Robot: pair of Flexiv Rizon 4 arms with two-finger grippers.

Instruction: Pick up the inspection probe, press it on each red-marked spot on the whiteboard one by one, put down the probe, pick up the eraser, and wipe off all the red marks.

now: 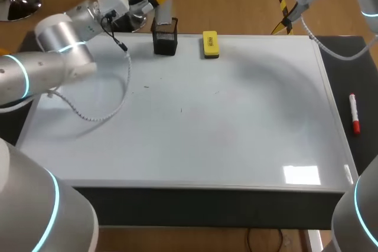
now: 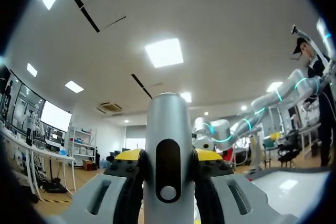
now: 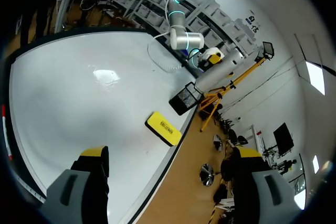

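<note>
Currently gripping the inspection probe (image 2: 167,129): my left gripper (image 2: 168,157) is clamping its silver barrel from both sides, yellow tips pressing against it, the barrel standing up ahead of the fingers. Seen from above, the probe is hanging upright over the black mesh holder (image 1: 165,39), which is sitting directly under that gripper at the far edge of the whiteboard (image 1: 195,134). Whether the probe's lower end is clear of the holder's rim, I cannot tell.

The yellow eraser (image 1: 210,45) is lying flat on the board just beside the holder, on the side toward my right arm, with nothing touching it. My right gripper (image 3: 170,156) is hanging high off the board's far corner, fingers spread wide and holding nothing; the eraser and holder are lying ahead of it and below.

Judging the step: I am handling the probe at its holder, so this is one end or the other of the probe work, and which end I cannot say. I am finding no red marks on the board, only a few faint dark specks toward its middle. A red marker (image 1: 353,113) is lying off the board, beyond its edge on my right arm's side.

Next move is calling for a straight vertical path at the holder, keeping the barrel upright so it is not catching the mesh rim.
</note>
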